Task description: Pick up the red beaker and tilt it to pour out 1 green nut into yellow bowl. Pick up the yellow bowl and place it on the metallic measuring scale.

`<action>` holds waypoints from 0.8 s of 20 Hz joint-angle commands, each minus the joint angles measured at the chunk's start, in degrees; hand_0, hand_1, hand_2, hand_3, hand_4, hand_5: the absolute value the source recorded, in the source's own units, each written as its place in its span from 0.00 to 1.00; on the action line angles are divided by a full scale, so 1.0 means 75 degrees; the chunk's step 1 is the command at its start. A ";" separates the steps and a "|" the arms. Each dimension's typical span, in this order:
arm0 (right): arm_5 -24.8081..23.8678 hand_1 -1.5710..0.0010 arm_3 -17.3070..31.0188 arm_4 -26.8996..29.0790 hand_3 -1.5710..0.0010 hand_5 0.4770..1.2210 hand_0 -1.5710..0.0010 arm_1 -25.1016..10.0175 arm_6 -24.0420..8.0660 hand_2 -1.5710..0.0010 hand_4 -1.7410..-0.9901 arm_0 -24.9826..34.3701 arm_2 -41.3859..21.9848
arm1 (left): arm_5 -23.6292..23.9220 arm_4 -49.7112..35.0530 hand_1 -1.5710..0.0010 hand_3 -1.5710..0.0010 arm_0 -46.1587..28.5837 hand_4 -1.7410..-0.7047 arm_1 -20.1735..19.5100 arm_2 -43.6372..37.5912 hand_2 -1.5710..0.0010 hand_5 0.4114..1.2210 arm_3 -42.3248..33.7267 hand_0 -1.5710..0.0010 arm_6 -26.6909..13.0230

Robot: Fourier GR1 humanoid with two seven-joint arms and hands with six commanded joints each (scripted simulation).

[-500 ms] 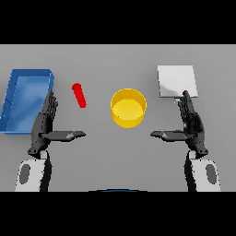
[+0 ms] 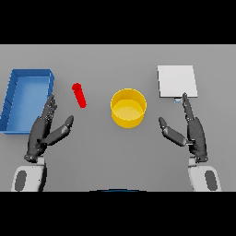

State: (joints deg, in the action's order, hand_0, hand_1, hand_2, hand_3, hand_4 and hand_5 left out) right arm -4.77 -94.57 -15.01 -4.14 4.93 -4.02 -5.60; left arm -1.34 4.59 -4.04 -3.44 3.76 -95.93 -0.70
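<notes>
Head view: the red beaker [image 2: 79,95] sits left of centre, the yellow bowl [image 2: 128,107] at centre, the scale [image 2: 177,81] at upper right, and a blue tray [image 2: 14,86] at far left. The left hand [image 2: 45,131] at lower left and the right hand [image 2: 189,131] at lower right are both spread, fingers straight, holding nothing.

red beaker [image 2: 79,95] | yellow bowl [image 2: 128,107] | blue tray [image 2: 25,99] | pale grey scale [image 2: 177,81] | grey bench [image 2: 115,60] | dark hands, left [image 2: 45,131], right [image 2: 190,131]

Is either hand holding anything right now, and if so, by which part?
Nothing is held. The left hand and right hand are open above the table, clear of the red beaker and yellow bowl.
</notes>
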 commanded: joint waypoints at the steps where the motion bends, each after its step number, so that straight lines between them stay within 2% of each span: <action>1: -0.0036 1.00 -0.0124 -0.0153 1.00 0.15 1.00 -0.0004 -0.0023 1.00 0.77 -0.0143 -0.0094 | -0.0021 0.0072 1.00 1.00 -0.0125 0.56 -0.0029 0.0088 1.00 0.23 -0.0159 1.00 -0.0033; 4: -0.0038 1.00 -0.0167 -0.0083 1.00 0.16 1.00 0.0023 -0.0138 1.00 0.74 -0.0142 -0.0051 | -0.0020 0.0210 1.00 1.00 -0.0044 0.56 -0.0086 0.0201 1.00 0.24 -0.0277 1.00 -0.0370; 6: 0.0078 1.00 -0.0307 0.0029 1.00 0.17 1.00 0.0062 -0.0079 1.00 0.72 -0.0236 -0.0108 | -0.0090 0.0268 1.00 1.00 -0.0078 0.56 -0.0197 0.0194 1.00 0.24 -0.0172 1.00 -0.0379; 12: 0.0290 1.00 -0.0346 0.0261 1.00 0.21 1.00 -0.0021 -0.0002 1.00 0.65 -0.0195 -0.0045 | 0.0211 0.0734 1.00 1.00 0.1143 0.50 0.0085 0.0170 1.00 0.26 0.1533 1.00 -0.0008; 14: 0.0345 1.00 -0.0355 0.0324 1.00 0.21 1.00 0.0006 0.0165 1.00 0.63 -0.0399 -0.0059 | 0.0328 0.0787 1.00 1.00 0.1548 0.49 0.0098 0.0041 1.00 0.28 0.2041 1.00 0.0151; 16: 0.0341 1.00 -0.0294 0.0362 1.00 0.21 1.00 -0.0009 0.0128 1.00 0.61 -0.0312 -0.0007 | 0.0300 0.0741 1.00 1.00 0.1925 0.48 0.0026 -0.0108 1.00 0.29 0.2514 1.00 0.0264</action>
State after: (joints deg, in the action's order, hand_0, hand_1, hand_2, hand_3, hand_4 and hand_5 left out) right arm -2.23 -96.78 -12.29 -4.22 5.81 -6.35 -5.65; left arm 0.92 10.15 10.41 -3.25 2.94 -77.09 1.10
